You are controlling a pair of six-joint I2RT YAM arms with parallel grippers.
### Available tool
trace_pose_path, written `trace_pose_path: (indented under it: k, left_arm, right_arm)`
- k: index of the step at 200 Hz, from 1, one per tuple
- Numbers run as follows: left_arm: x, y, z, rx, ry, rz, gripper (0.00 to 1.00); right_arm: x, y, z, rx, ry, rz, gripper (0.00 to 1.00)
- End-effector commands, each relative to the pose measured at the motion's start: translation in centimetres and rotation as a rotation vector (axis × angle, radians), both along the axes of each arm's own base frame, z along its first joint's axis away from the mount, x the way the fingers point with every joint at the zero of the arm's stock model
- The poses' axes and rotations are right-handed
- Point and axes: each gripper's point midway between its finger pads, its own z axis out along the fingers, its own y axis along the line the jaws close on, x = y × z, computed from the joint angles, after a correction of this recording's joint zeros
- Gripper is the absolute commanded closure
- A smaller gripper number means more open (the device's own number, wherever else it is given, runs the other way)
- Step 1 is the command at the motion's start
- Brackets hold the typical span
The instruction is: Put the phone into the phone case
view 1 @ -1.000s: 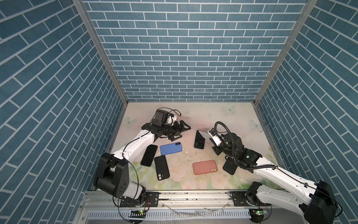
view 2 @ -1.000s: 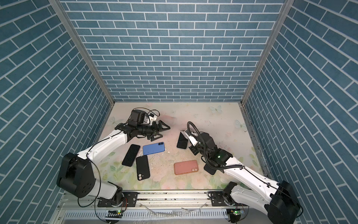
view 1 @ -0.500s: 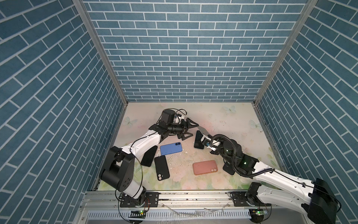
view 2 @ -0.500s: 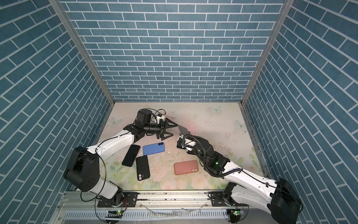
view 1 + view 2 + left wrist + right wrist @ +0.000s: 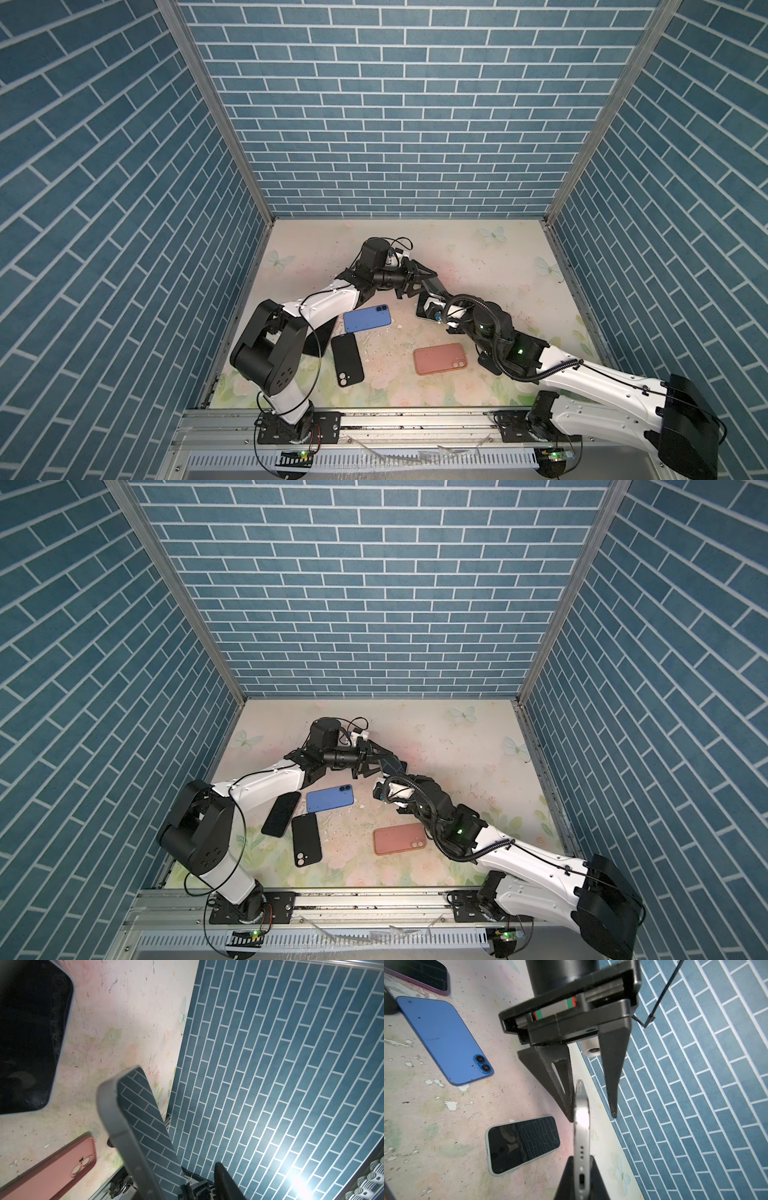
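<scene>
Right wrist view shows my right pincer (image 5: 580,1169) clenched on the phone (image 5: 581,1126), holding it edge-on above the counter (image 5: 488,1101). My left pincer (image 5: 591,1115) straddles the phone's free end, released: one finger (image 5: 562,1088) touches it, the other finger (image 5: 611,1076) stands apart. In a top view the phone (image 5: 392,766) hangs tilted over the counter's middle. A blue phone (image 5: 442,1039) lies flat toward the counter's left edge.
</scene>
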Motion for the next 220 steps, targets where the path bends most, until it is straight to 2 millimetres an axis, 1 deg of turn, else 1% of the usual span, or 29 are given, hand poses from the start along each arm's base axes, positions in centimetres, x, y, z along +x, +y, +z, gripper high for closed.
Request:
trace_pose_path:
  k: [1,24,46,63,71,83,94,103,111,125,140,150,163,176,186,188,195,200,201,207,211,213,220]
  left_arm:
    - [0.1,-0.2,1.0,-0.027,-0.042,-0.002,0.66]
    - [0.0,-0.2,0.9,-0.027,-0.042,-0.006,0.78]
    - [0.0,-0.2,0.6,-0.028,-0.039,-0.008,0.86]
    - [0.1,-0.3,0.6,-0.03,-0.043,-0.01,0.94]
    - [0.1,-0.3,0.7,-0.033,-0.046,-0.011,0.98]
    - [0.3,-0.4,0.7,-0.034,-0.055,-0.011,1.0]
    - [0.5,-0.3,0.7,-0.03,-0.069,-0.009,1.0]
    - [0.8,-0.1,0.8,-0.02,-0.087,0.001,1.0]
    - [1.1,0.2,0.7,-0.006,-0.101,0.012,1.0]
    - [1.8,0.8,0.8,0.018,-0.14,0.034,1.0]
    - [2.6,1.5,1.0,0.045,-0.187,0.059,1.0]
    - [3.2,2.0,1.5,0.058,-0.231,0.083,1.0]
    - [4.1,2.5,2.2,0.068,-0.29,0.118,1.0]
    - [5.0,2.7,3.0,0.07,-0.344,0.149,1.0]
    - [5.6,2.8,4.0,0.063,-0.391,0.175,1.0]
    - [5.8,2.8,4.1,0.062,-0.399,0.181,1.0]
    - [6.3,2.8,4.8,0.049,-0.43,0.2,1.0]
    - [6.6,2.7,5.3,0.037,-0.451,0.217,1.0]
    - [6.7,2.7,5.4,0.034,-0.456,0.22,1.0]
    - [7.1,2.8,6.1,0.018,-0.481,0.242,1.0]
    - [7.4,2.8,6.5,0.007,-0.499,0.256,1.0]
    - [7.5,2.8,6.8,-0.001,-0.508,0.262,1.0]
    - [7.8,2.7,7.7,-0.024,-0.536,0.284,1.0]
  right_arm:
    - [0.2,0.3,0.6,0.006,-0.046,0.003,1.0]
    - [0.2,0.4,0.4,-0.003,-0.044,0.002,1.0]
    - [0.2,0.3,0.1,-0.014,-0.038,0.002,1.0]
    - [0.1,0.3,0.1,-0.017,-0.036,0.004,1.0]
    - [0.0,0.3,0.2,-0.017,-0.034,0.004,0.96]
    - [-0.1,0.2,0.1,-0.022,-0.028,0.005,0.92]
    - [-0.3,0.1,0.0,-0.025,-0.011,0.008,0.84]
    - [-0.6,0.0,-0.2,-0.031,0.011,0.016,0.8]
    - [-1.1,0.1,-0.4,-0.032,0.039,0.039,0.75]
    - [-2.3,0.1,-0.8,-0.023,0.09,0.087,0.71]
    - [-3.5,0.1,-0.6,0.024,0.137,0.129,0.66]
    - [-4.2,0.0,-0.1,0.076,0.167,0.14,0.64]
    - [-4.8,-0.4,1.2,0.174,0.2,0.14,0.62]
    - [-4.9,-0.9,2.9,0.301,0.228,0.104,0.55]
    - [-4.4,-1.9,4.8,0.457,0.252,0.035,0.5]
    - [-4.2,-2.2,5.3,0.512,0.263,0.014,0.49]
    - [-3.9,-3.1,6.4,0.638,0.298,-0.042,0.46]
    - [-3.8,-3.4,6.9,0.695,0.315,-0.062,0.44]
    - [-3.7,-3.7,7.1,0.738,0.335,-0.075,0.43]
    - [-3.4,-4.4,7.8,0.842,0.376,-0.115,0.4]
    - [-3.3,-4.6,8.0,0.88,0.395,-0.128,0.38]
    - [-3.2,-4.9,8.1,0.929,0.426,-0.142,0.37]
    - [-2.9,-5.3,8.3,1.017,0.494,-0.174,0.36]
